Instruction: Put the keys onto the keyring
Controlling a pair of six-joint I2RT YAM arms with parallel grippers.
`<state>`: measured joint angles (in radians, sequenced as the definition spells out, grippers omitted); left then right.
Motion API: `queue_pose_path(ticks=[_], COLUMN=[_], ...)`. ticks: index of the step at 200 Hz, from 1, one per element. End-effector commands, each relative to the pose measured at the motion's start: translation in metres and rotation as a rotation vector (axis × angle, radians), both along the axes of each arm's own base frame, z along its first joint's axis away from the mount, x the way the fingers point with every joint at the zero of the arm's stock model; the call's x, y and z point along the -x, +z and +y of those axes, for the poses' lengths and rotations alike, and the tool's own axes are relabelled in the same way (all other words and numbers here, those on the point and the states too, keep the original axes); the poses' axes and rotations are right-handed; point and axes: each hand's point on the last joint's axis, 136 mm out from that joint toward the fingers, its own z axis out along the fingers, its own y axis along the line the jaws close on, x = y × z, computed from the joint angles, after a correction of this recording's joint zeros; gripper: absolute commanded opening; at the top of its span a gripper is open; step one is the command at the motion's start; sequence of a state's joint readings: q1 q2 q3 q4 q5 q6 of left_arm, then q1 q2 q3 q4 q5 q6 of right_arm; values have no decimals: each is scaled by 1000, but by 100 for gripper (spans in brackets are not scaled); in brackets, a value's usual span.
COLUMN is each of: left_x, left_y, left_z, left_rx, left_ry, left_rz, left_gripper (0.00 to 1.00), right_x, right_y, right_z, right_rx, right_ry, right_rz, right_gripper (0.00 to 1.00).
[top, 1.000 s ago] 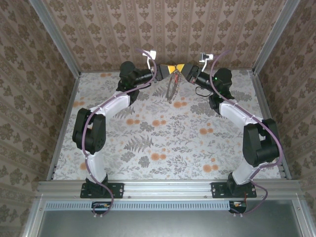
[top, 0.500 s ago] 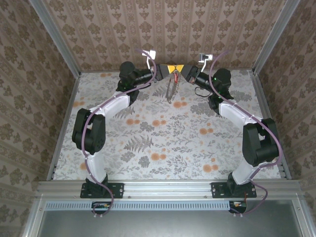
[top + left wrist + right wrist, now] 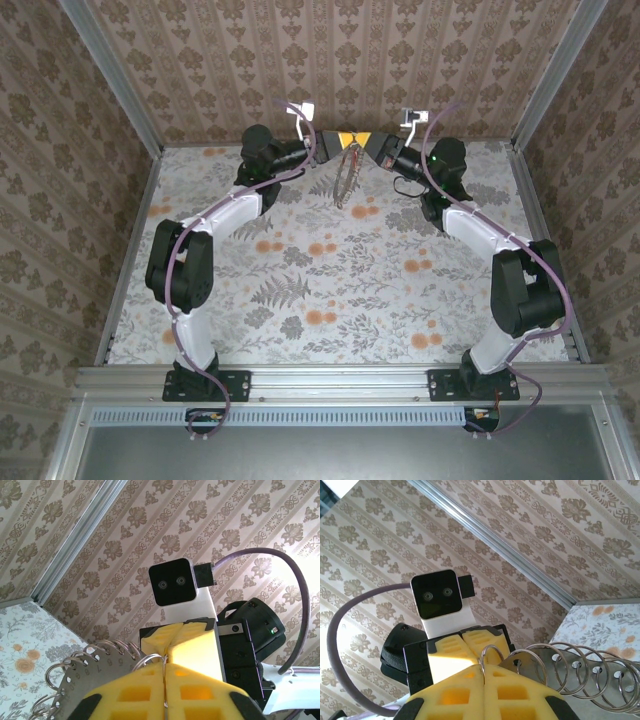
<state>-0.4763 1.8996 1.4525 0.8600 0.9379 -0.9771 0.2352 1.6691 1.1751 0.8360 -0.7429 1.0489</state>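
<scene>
Left end effector (image 3: 343, 138) and right end effector (image 3: 366, 139) meet tip to tip at 12 o'clock over the tabletop (image 3: 300, 290), the left reaching in from 9 o'clock and the right from 3 o'clock. The keyring (image 3: 343, 178) hangs from that meeting point toward 6 o'clock, raised clear of the floral surface.

In the left wrist view, we see the left end effector (image 3: 165, 682) with its yellow pads (image 3: 135, 695) pressed together on a thin wire loop of the keyring (image 3: 85, 680). A grey plate fringed with small rings spreads toward 8 o'clock. The right end effector (image 3: 172, 641) faces it at 12 o'clock, just beyond. From the right wrist, the right end effector (image 3: 482, 685) is likewise clamped shut, with a small wire loop standing up from between its pads. The row of rings on the keyring (image 3: 580, 675) trails toward 3 o'clock, and the left end effector (image 3: 461, 645) sits opposite.

We judge that the pick-up and the two-sided hold on the ring are in place. We cannot make out a key in any of these views, so we cannot tell whether one is already threaded or pinched between the pads. As far as we can see, what is left is confirming a key sits on the wire, threading any others, and setting the ring down.
</scene>
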Motion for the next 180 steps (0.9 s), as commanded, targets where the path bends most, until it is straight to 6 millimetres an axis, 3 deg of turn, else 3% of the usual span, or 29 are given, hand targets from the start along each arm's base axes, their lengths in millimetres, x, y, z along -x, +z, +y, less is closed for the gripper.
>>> queue_pose_path(ticks=[1,10,13,32,72,103,146,180], left_x=[14,16,7,3,4,13,27,38], left_y=[42,43,44,48,49,52,52,41], left_z=[15,15,26,39,52,50,44,34], left_rx=[58,57,56,51,-7,-59,-119,-169], left_ry=[15,12,36,48,-8,-103,-225,-303], left_rz=[-106,-109,-111,-123,-147,-175,-195,-186], left_gripper=[17,22,22,26,32,34,35,35], right_x=[8,7,7,6,12,19,23,22], right_y=[8,9,10,13,16,7,12,14], right_z=[6,4,3,0,2,2,2,4], right_rx=[68,88,92,135,263,387,372,359], right_ry=[44,48,51,80,206,287,368,400], right_rz=[-40,-49,-52,-74,-151,-184,-217,-216], right_gripper=[0,0,0,0,0,0,0,0])
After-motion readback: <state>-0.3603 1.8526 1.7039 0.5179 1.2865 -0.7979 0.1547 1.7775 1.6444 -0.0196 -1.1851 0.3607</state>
